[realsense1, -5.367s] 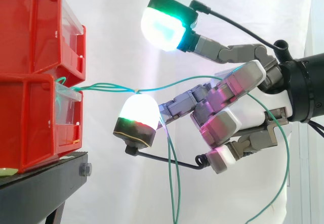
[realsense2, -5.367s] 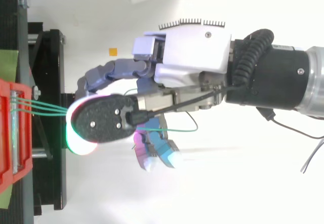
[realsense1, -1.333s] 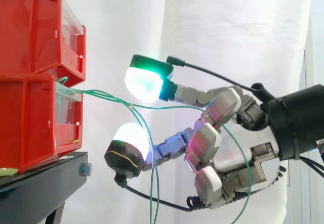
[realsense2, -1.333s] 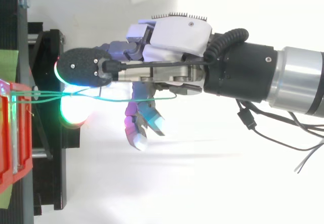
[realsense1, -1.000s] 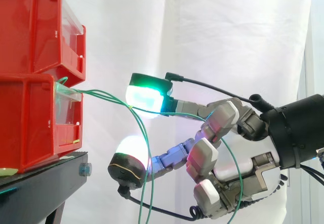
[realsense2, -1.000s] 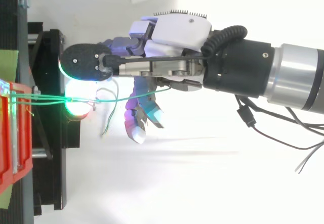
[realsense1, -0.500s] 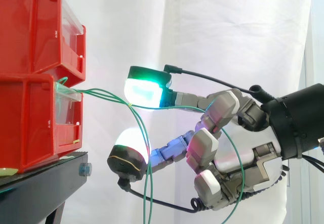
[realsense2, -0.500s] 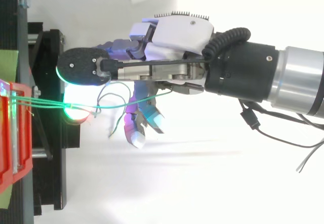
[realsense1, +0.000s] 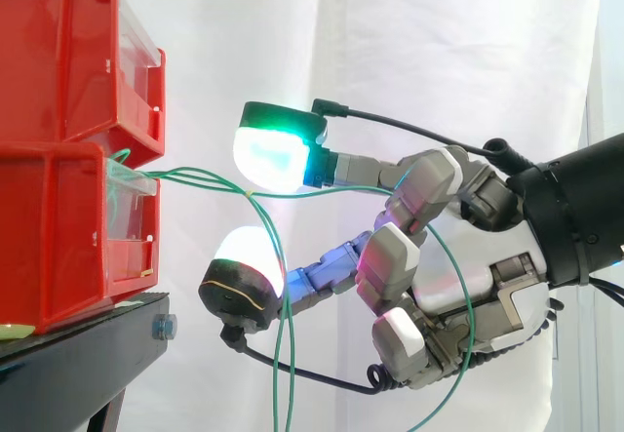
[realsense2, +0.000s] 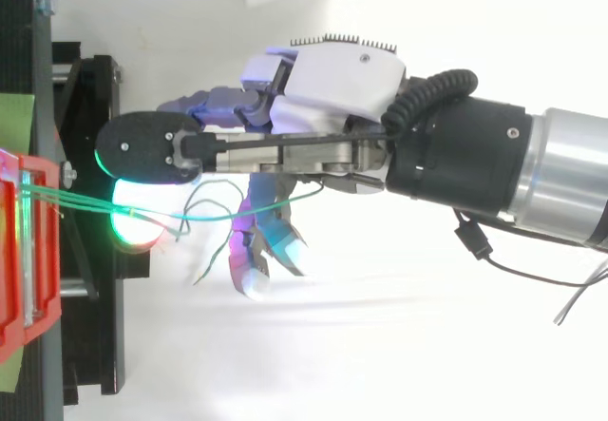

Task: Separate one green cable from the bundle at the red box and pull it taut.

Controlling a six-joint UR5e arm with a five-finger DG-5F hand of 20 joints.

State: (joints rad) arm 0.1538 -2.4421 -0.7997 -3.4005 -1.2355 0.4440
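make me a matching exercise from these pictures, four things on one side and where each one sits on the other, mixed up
Things:
1. green cables
2. black stand
3. hand
4. upper red bin

Places:
a. lowest of all, bearing the stack of bins
b. reaches in from the right edge of the side view
c. lead from the front of the bins out toward the hand
d. stacked on the lower red bin

Pairs: 1-c, 2-a, 3-b, 4-d
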